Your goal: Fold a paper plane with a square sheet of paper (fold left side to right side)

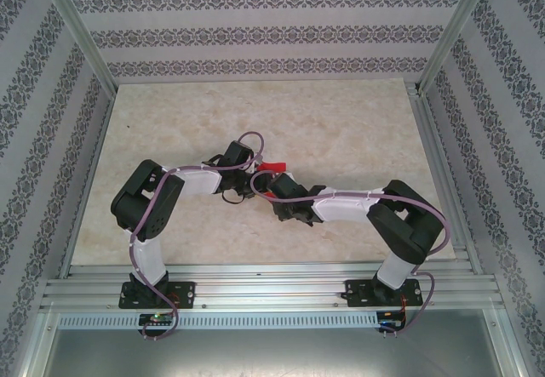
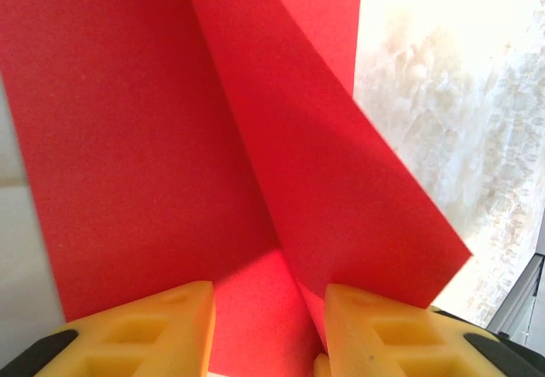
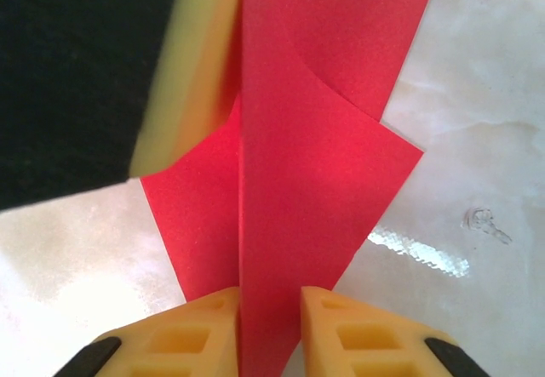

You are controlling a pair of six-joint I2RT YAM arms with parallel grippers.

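With the square sheet of paper [image 3: 315, 181] between the parted jaws of my right gripper [image 3: 270, 296], I am setting its crease; my left gripper [image 2: 268, 296], jaws parted, is apparently steadying it.

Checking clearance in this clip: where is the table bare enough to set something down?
Bare: the far half of the table up to the back wall, and the near strip between the two bases. Crowded: the centre, where the left gripper and right gripper meet at the paper.

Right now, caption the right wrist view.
Yellow fingers flank a creased flap of red paper over the pale marbled table.
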